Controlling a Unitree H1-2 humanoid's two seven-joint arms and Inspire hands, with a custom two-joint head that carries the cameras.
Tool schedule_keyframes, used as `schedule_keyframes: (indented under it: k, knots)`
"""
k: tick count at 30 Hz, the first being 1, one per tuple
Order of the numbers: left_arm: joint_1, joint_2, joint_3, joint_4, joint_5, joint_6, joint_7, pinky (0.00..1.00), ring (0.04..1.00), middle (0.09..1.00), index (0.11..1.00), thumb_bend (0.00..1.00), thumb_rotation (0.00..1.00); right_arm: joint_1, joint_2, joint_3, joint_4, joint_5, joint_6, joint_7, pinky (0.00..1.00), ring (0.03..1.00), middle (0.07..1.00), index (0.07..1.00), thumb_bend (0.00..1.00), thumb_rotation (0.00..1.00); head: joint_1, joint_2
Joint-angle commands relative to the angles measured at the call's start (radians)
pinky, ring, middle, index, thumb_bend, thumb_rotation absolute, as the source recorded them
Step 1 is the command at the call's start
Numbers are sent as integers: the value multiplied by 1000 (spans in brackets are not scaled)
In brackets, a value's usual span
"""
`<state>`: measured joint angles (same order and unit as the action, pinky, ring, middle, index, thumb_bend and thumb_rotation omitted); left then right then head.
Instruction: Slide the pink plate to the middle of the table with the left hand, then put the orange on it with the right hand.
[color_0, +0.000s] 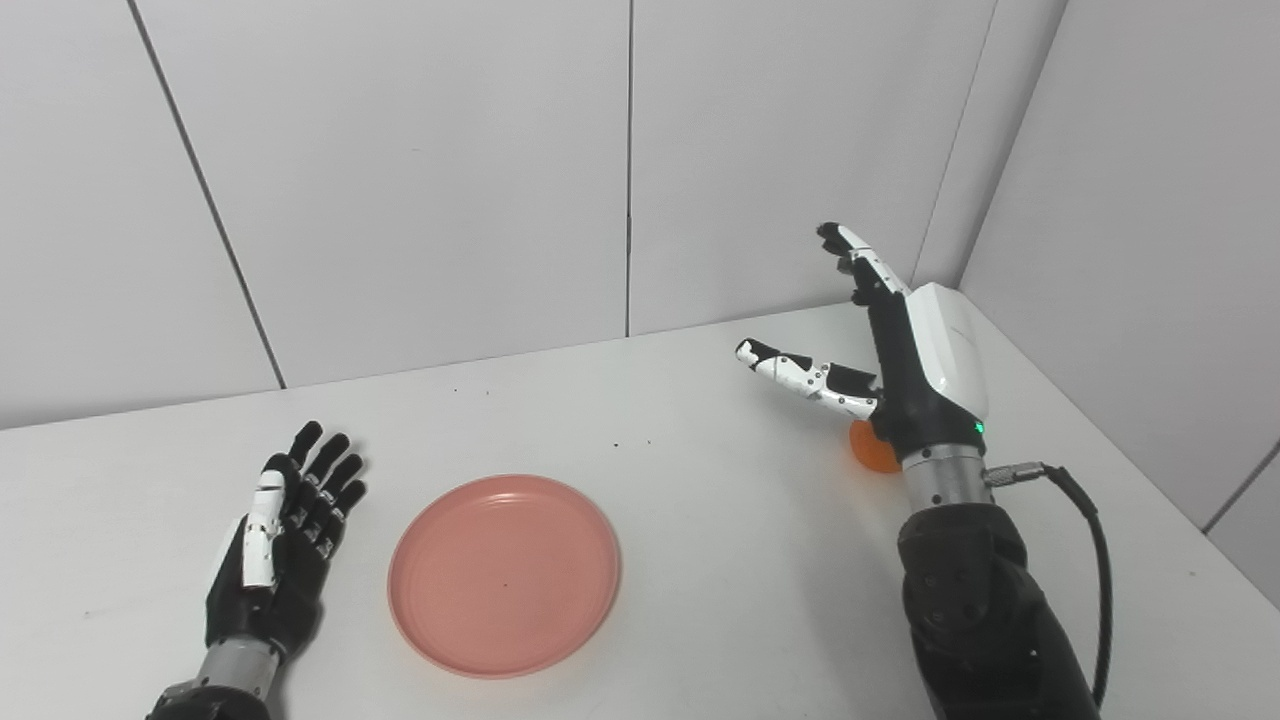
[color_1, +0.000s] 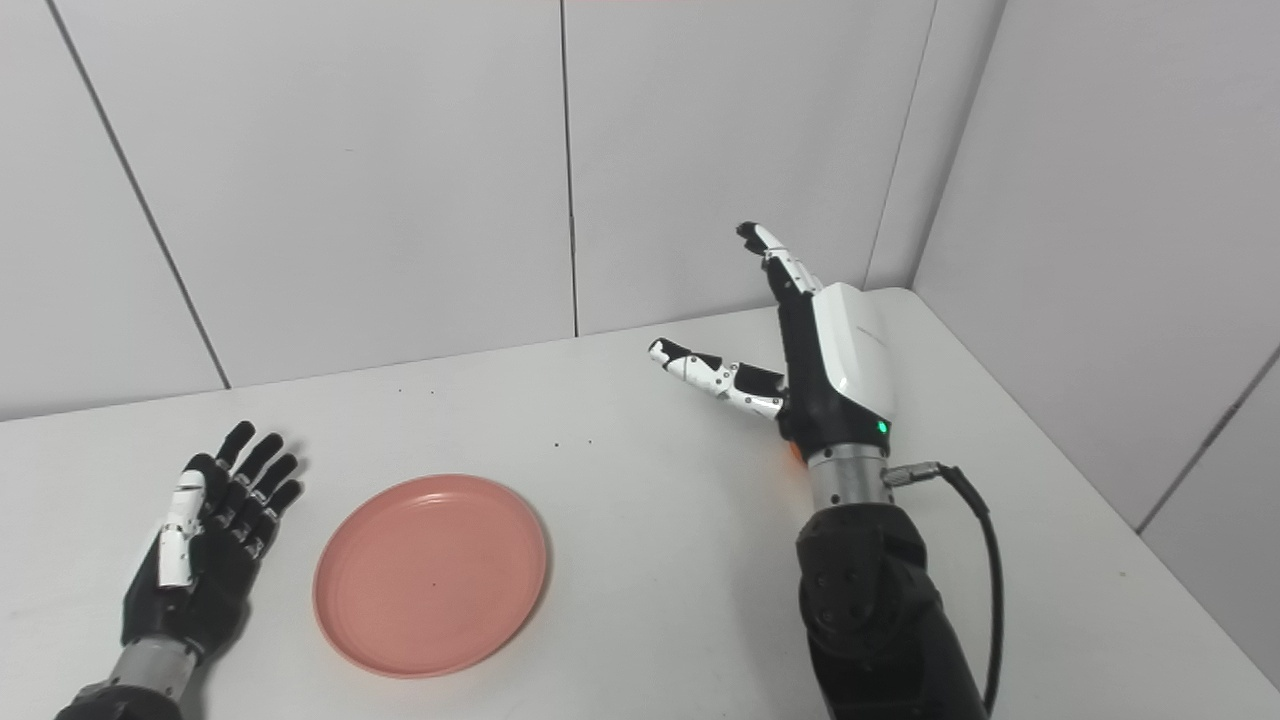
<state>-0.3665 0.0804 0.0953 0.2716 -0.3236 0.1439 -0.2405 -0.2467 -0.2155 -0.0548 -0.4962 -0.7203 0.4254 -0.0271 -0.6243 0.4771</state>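
Two task objects are seen on the white table (color_0: 700, 420): a round, shallow pink plastic plate (color_0: 503, 573) in the lower centre-left of the frame, and a small orange fruit (color_0: 872, 452) at centre right, mostly hidden behind the wrist of the right hand (color_0: 905, 350). In the right eye view only a sliver of the orange shows.

The plate is judged to lie close to the table's middle, a little toward the left, so the sliding step may be largely done (though whether it counts as finished cannot be settled from the plate's position alone). The black-and-white left hand (color_0: 275, 545) is seen in the lower left of the frame, just beside the plate's left rim but apart from it, palm up, with its fingers spread and nothing held.

The right hand is raised above the table at centre right, fingers pointing up toward the wall panels and the thumb stretched out to the left; it is wide open and empty. The orange sits below and behind its wrist, untouched as far as can be told.

Nothing lies on the plate. Grasping the orange and setting it on the plate are judged to be what is left.
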Motion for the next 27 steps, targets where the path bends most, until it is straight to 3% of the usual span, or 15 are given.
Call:
schedule_keyframes:
  k: [1, 6, 12, 17, 27]
  knots:
    - [8, 13, 1, 31, 3, 54, 9, 974, 957, 966, 962, 306, 1000, -14, -22, -18, -44, -45, 28, 13, 758, 837, 862, 869, 916, 521, -16, -1]
    - [-1, 30, 1, 63, -10, 29, -24, 997, 973, 982, 982, 311, 1000, -9, -30, -38, -58, -91, 41, 50, 759, 857, 894, 890, 901, 425, -44, -5]
    - [-7, 37, 7, 72, -12, 36, -22, 999, 984, 988, 985, 321, 1000, 4, -30, -71, -39, -141, 42, 82, 719, 849, 909, 910, 905, 366, -56, -9]
    - [-9, 40, 9, 75, -13, 31, -30, 1000, 990, 996, 990, 331, 1000, 16, -20, -112, -22, -163, 43, 102, 746, 877, 926, 921, 909, 326, -62, -10]
    - [-2, 48, 5, 53, -12, 31, -43, 1000, 995, 1000, 999, 321, 1000, 42, -14, -154, 15, -186, 44, 140, 752, 876, 920, 928, 918, 364, -69, -4]
